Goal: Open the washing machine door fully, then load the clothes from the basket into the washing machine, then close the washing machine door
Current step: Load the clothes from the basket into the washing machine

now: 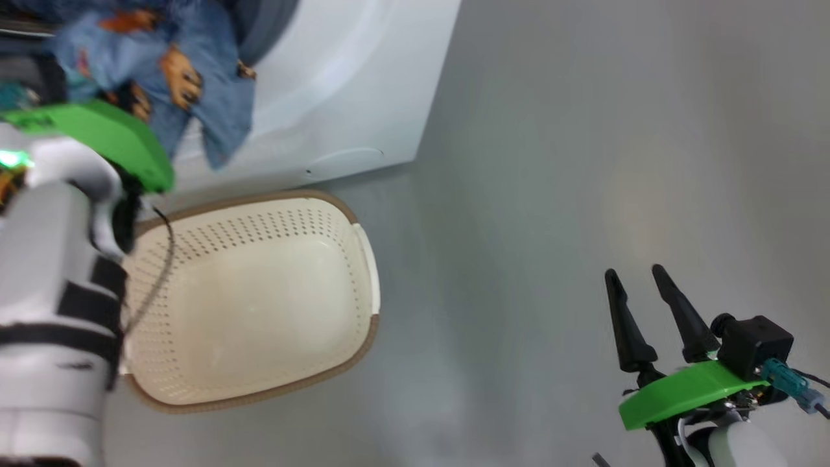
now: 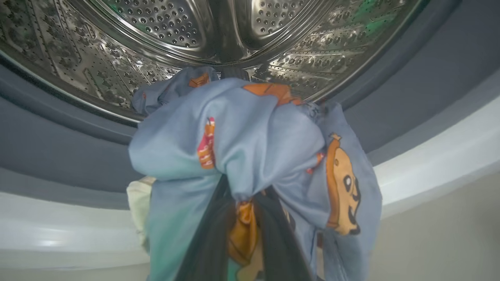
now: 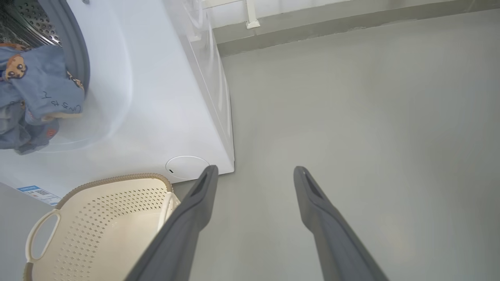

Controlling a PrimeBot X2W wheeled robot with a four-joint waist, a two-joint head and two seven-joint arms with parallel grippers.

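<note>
My left gripper [image 2: 244, 191] is shut on the clothes [image 2: 254, 132], a light blue bundle with orange cartoon figures. Its dark fingers [image 2: 277, 242] vanish into the fabric. The bundle hangs at the mouth of the washing machine [image 2: 429, 156], in front of the grey seal and steel drum [image 2: 175, 23]. In the head view the clothes [image 1: 194, 84] drape over the white machine front [image 1: 350, 84]. The basket [image 1: 259, 311] stands below, with nothing inside. My right gripper [image 1: 634, 271] is open over the floor. The washing machine door is out of view.
Grey floor [image 1: 583, 194] stretches to the right of the machine and the basket [image 3: 109, 218]. A wall base [image 3: 351, 23] runs behind the washing machine [image 3: 156, 97]. A blue label [image 3: 37, 192] marks the machine's lower corner. My pale left forearm [image 1: 58, 292] overlaps the basket's left side.
</note>
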